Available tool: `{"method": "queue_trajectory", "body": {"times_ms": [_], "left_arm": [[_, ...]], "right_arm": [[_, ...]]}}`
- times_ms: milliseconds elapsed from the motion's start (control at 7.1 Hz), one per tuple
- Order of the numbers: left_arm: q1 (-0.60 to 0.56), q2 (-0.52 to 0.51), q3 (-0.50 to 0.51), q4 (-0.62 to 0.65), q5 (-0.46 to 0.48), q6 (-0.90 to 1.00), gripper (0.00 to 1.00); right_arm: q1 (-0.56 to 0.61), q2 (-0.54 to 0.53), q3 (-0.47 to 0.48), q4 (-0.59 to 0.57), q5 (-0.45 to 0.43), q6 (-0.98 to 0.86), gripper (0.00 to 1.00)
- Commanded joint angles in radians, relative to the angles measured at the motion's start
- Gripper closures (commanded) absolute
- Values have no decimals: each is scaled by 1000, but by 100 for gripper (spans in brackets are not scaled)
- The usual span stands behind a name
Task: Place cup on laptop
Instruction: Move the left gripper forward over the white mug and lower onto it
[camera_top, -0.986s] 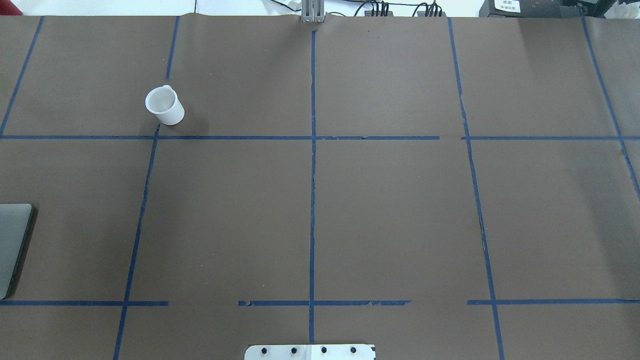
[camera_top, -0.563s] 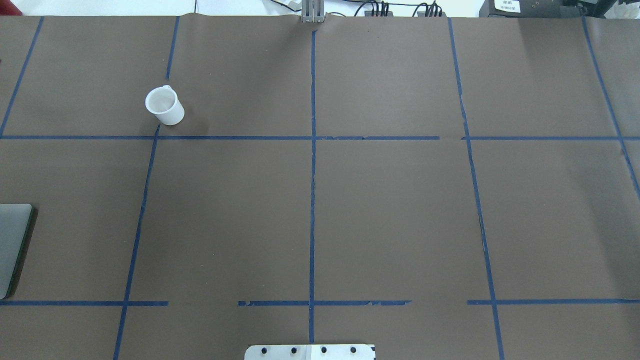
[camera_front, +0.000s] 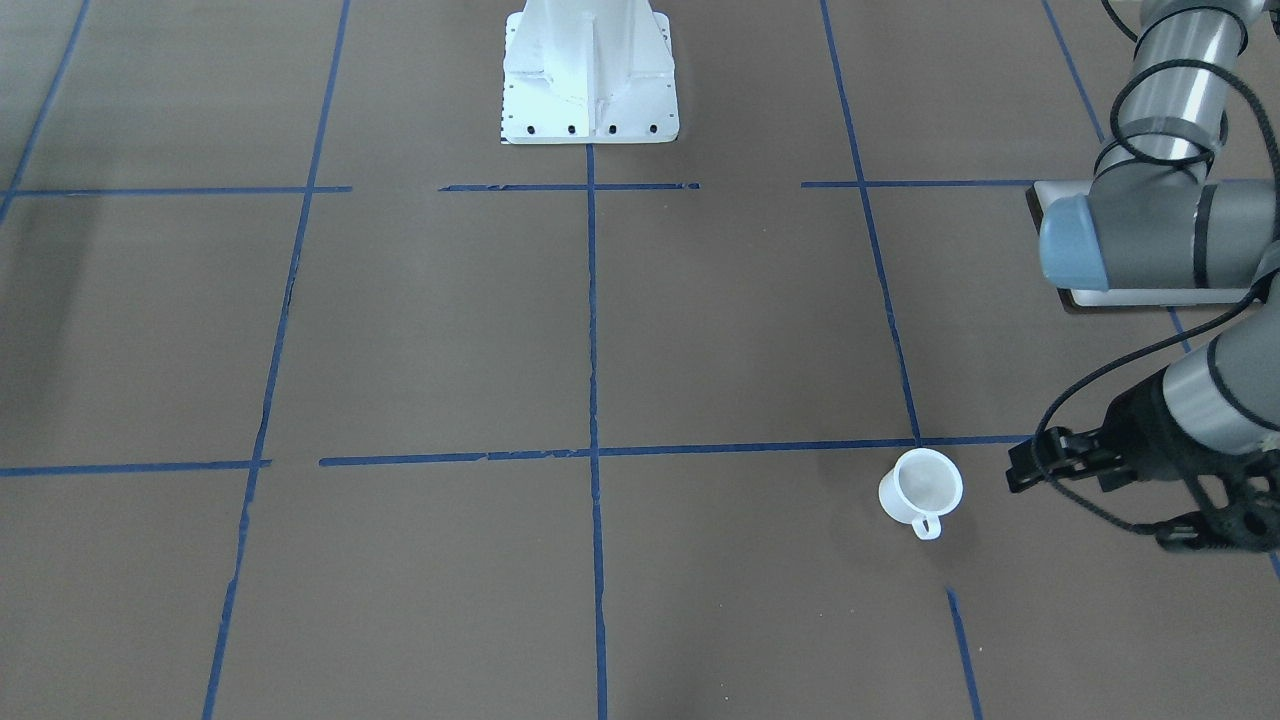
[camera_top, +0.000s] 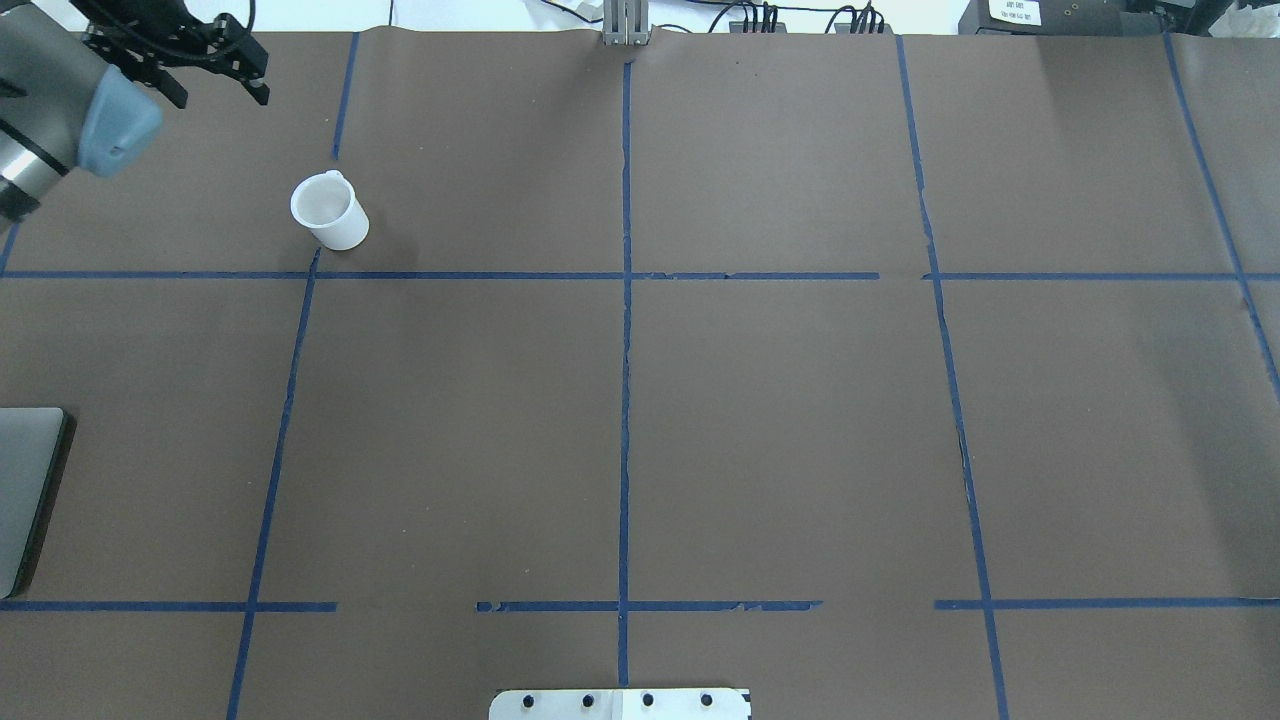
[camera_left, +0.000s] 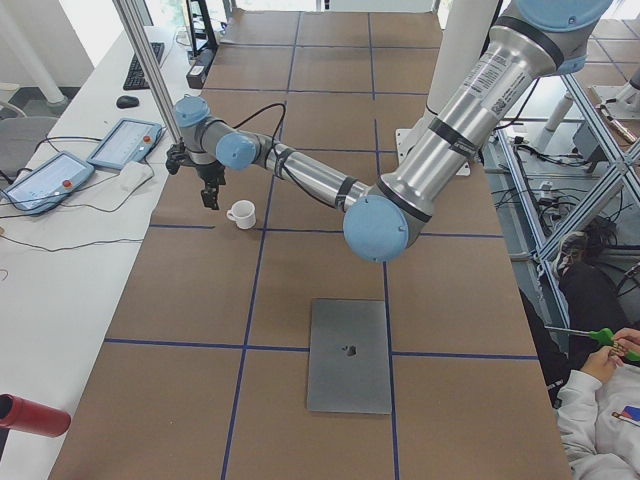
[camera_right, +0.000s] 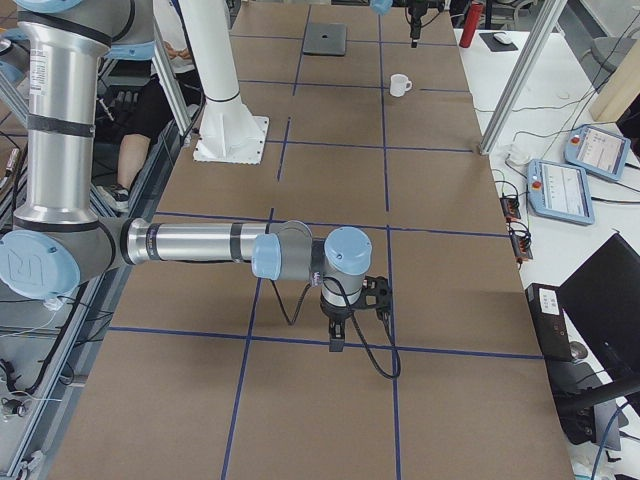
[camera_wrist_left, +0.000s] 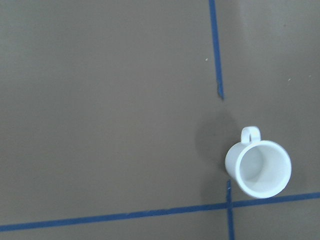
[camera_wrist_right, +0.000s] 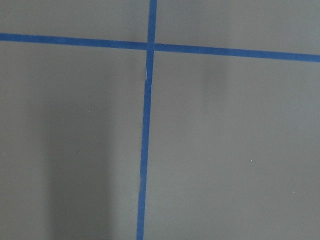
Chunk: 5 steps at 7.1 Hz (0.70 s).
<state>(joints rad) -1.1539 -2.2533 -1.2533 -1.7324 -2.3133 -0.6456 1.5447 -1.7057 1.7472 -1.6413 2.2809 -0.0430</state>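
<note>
Newly come into overhead view since half second ago: left gripper (camera_top: 220, 85), over far left part of table (camera_top: 800, 400). Fingers spread wide, nothing between. Cup (camera_top: 330, 212) unmoved, upright on table, near left gripper, lower than it, off toward robot and centre line, not touching; handle turned away from robot. Laptop (camera_left: 349, 355) unmoved too, lid shut, flat on table, well apart from left gripper, back toward robot. Right gripper (camera_right: 336, 338) pointing down over table, far from both; spread or pressed together, cannot tell.
</note>
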Motion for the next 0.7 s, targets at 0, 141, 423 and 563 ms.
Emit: {"method": "queue_trajectory", "body": {"times_ms": [0,141,423,563], "left_arm": [[71,-100,217,-152,23,-91,0],[115,-100,269,-215,82,-112,0],[157,-100,328,-246,88,-123,1],[169,-101,340,-249,88,-123,1]], "right_arm": [[0,0,0,0,0,0,0],[0,0,0,0,0,0,0],[0,0,0,0,0,-2,0],[0,0,0,0,0,-2,0]]}}
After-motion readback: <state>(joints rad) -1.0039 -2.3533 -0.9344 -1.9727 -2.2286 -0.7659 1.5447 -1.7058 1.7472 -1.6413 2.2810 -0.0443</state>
